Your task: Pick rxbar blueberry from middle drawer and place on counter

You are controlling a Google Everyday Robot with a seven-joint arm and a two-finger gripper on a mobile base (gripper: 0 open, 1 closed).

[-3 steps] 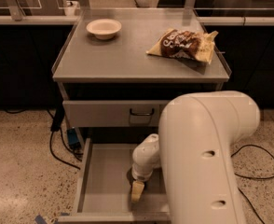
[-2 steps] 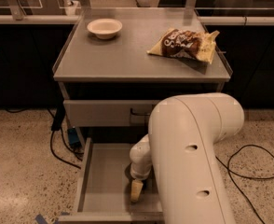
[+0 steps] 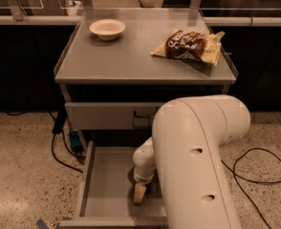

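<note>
The middle drawer (image 3: 104, 185) is pulled open below the counter and shows a bare grey floor on its left side. My gripper (image 3: 140, 193) reaches down into the drawer near its middle and close to the front wall. My big white arm (image 3: 198, 161) covers the drawer's right half. The rxbar blueberry shows in the drawer, just below the gripper. The grey counter top (image 3: 131, 56) is above the drawer.
A cream bowl (image 3: 107, 28) sits at the counter's back left and a brown-and-cream snack bag (image 3: 190, 46) at its back right. A closed drawer front with a black handle (image 3: 141, 114) is above the open drawer. Black cables (image 3: 255, 173) lie on the speckled floor to either side.
My arm's upper part has shifted a little to the left. The gripper has stayed at about the same spot inside the drawer.
</note>
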